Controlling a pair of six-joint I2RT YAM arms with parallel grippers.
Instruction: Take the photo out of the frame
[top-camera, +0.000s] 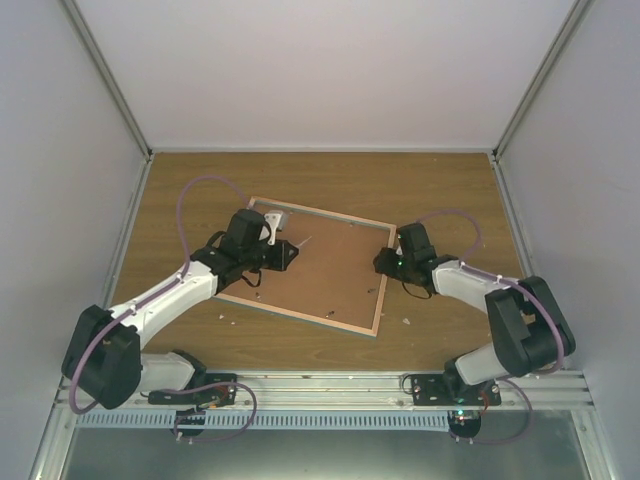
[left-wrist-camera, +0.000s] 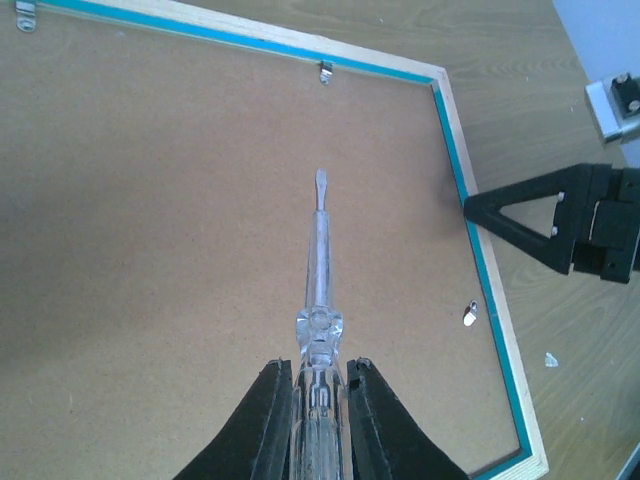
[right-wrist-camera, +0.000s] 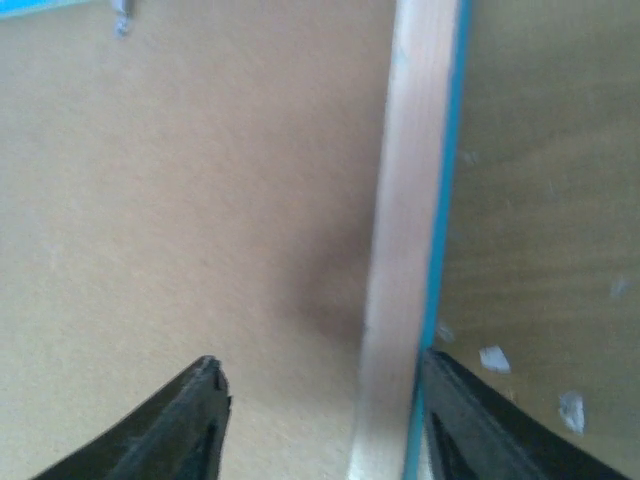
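Wooden tabletop (top-camera: 440, 190) carries the frame (left-wrist-camera: 455, 130) face down, the photo unseen, presumably under the brown backing (left-wrist-camera: 180, 230). Left gripper (left-wrist-camera: 318, 368) is clamped on a screwdriver (left-wrist-camera: 318, 250); right gripper (right-wrist-camera: 320, 360) stands open astride the rim. Slide the blade flat under each metal tab (left-wrist-camera: 325, 72) and lever gently, without gouging the board

A clear-handled flat-blade screwdriver (left-wrist-camera: 318, 250); small pale scraps (left-wrist-camera: 550, 359) lie scattered on the wood-grain table (top-camera: 440, 185) — plain white walls (top-camera: 330, 70) around.
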